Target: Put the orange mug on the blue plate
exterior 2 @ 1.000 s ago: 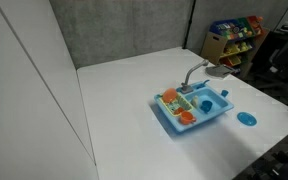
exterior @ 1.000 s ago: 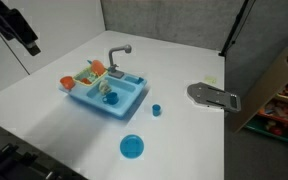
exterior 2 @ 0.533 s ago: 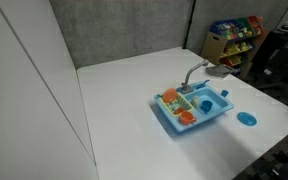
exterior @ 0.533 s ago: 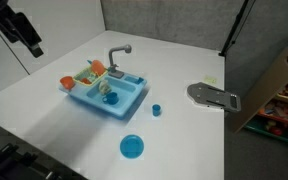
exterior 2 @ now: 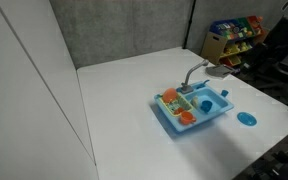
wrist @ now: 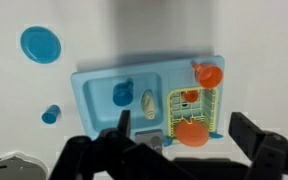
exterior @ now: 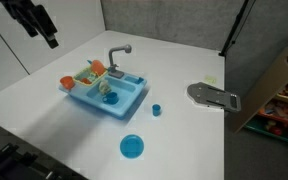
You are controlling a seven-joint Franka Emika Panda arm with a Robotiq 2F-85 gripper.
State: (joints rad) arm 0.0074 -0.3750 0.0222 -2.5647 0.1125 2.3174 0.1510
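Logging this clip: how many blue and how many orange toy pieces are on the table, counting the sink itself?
Blue: 4 (plate, small cup, sink, piece in the basin)
Orange: 3 (mug, piece in the rack, smaller piece in the rack)
Total: 7

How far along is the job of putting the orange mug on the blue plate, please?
Nothing looks done: the blue plate lies bare on the table, and the orange mug sits at the rack end of the toy sink. The gripper hangs open and empty, high off to the side. Reaching, grasping, carrying and placing remain.
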